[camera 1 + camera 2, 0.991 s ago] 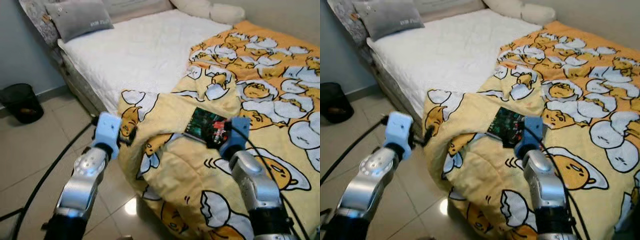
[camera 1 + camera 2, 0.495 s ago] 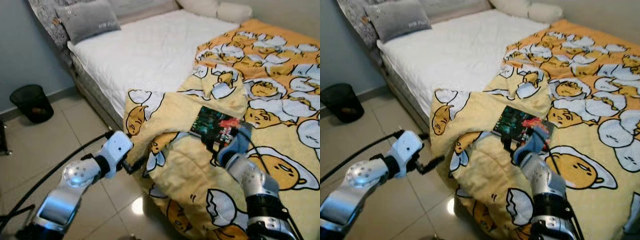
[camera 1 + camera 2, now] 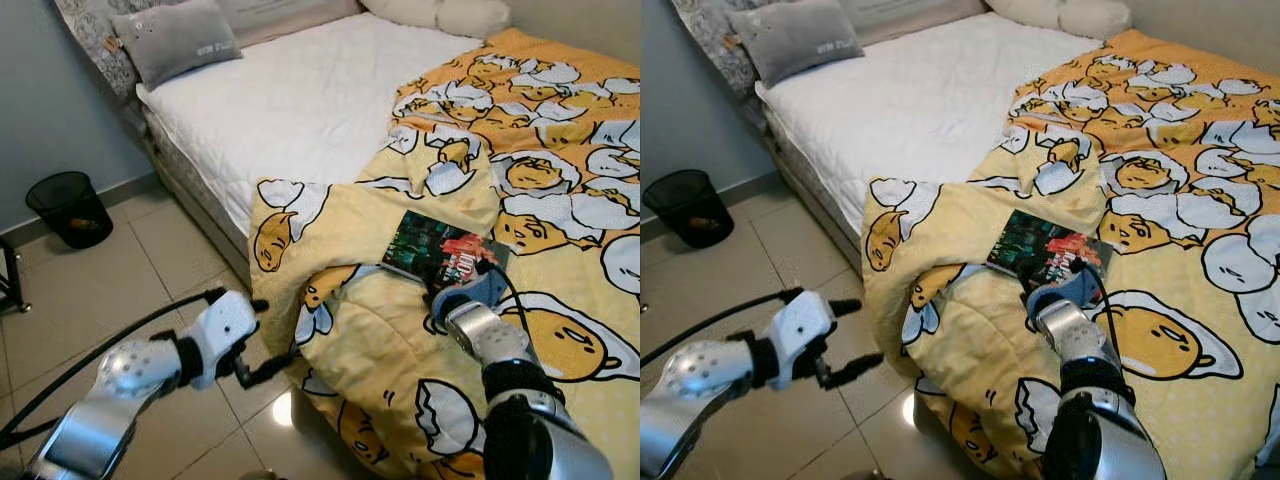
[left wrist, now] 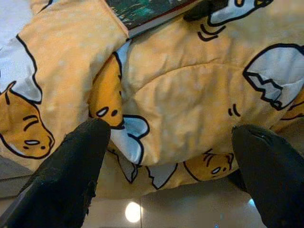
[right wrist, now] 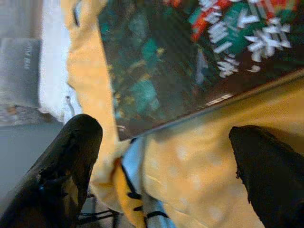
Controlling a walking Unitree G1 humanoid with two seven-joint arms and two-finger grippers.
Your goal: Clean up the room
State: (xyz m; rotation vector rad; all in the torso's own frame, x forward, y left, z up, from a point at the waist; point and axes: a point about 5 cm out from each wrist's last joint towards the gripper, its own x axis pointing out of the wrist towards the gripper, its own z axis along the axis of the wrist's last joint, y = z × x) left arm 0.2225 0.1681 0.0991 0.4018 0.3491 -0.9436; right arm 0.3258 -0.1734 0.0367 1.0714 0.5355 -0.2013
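A: We see the book (image 3: 443,254) lying flat on the yellow blanket (image 3: 400,370), our right gripper (image 5: 161,156) spread wide just beside its edge, holding nothing.

B: Our left gripper (image 3: 845,340) gapes empty over the tiled floor (image 3: 90,290), beside the bed (image 3: 290,100). Black bin (image 3: 68,208) by the wall.

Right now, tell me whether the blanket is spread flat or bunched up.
Bunched up. The yellow cartoon blanket is rumpled, its folded corner spilling over the bed's edge toward the floor, leaving white mattress bare. A book lies on it.
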